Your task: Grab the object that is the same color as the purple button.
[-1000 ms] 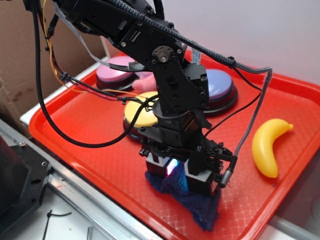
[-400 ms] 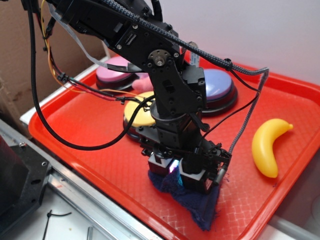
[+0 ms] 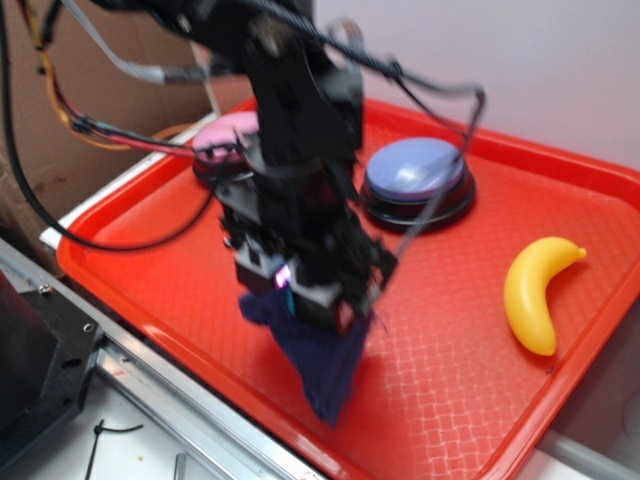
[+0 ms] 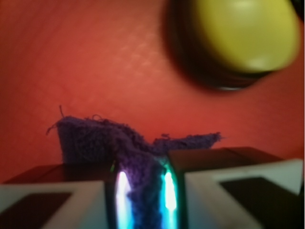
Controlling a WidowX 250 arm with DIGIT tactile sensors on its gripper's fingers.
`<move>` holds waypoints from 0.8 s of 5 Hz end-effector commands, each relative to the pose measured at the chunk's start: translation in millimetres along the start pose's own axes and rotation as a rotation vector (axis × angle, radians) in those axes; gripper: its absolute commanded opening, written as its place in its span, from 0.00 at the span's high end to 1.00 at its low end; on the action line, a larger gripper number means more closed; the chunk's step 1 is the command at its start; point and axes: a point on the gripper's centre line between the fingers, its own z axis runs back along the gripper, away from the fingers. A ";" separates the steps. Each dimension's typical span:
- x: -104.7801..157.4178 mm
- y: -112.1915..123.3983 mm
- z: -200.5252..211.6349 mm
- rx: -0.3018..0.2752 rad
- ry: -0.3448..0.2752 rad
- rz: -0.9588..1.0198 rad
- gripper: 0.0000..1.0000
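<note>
My gripper (image 3: pixel 297 292) is shut on the dark navy-purple rag (image 3: pixel 318 362) and holds it lifted, so the cloth hangs down over the red tray (image 3: pixel 440 370). In the wrist view the rag (image 4: pixel 100 140) is pinched between the two lit pads, with its frayed edges spreading above them; my gripper (image 4: pixel 143 191) is closed on it. The purple button (image 3: pixel 415 172) with its periwinkle dome sits at the back of the tray, right of my arm. The arm is blurred by motion.
A pink-topped button (image 3: pixel 222 143) sits at the back left, partly behind the arm. A yellow banana (image 3: pixel 535 290) lies at the right. A yellow-topped button (image 4: pixel 243 36) shows in the wrist view. The tray's near rim (image 3: pixel 180 345) is close to the hanging rag.
The gripper has closed on the rag and lifted it off the tray, moving up and to the left. The rag now hangs free instead of lying flat.
</note>
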 end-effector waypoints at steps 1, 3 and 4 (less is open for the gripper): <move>8.3 50.7 71.0 -0.128 -0.149 0.129 1.00; 17.8 88.0 107.1 -0.161 -0.207 0.159 1.00; 19.9 106.0 118.6 -0.146 -0.232 0.135 1.00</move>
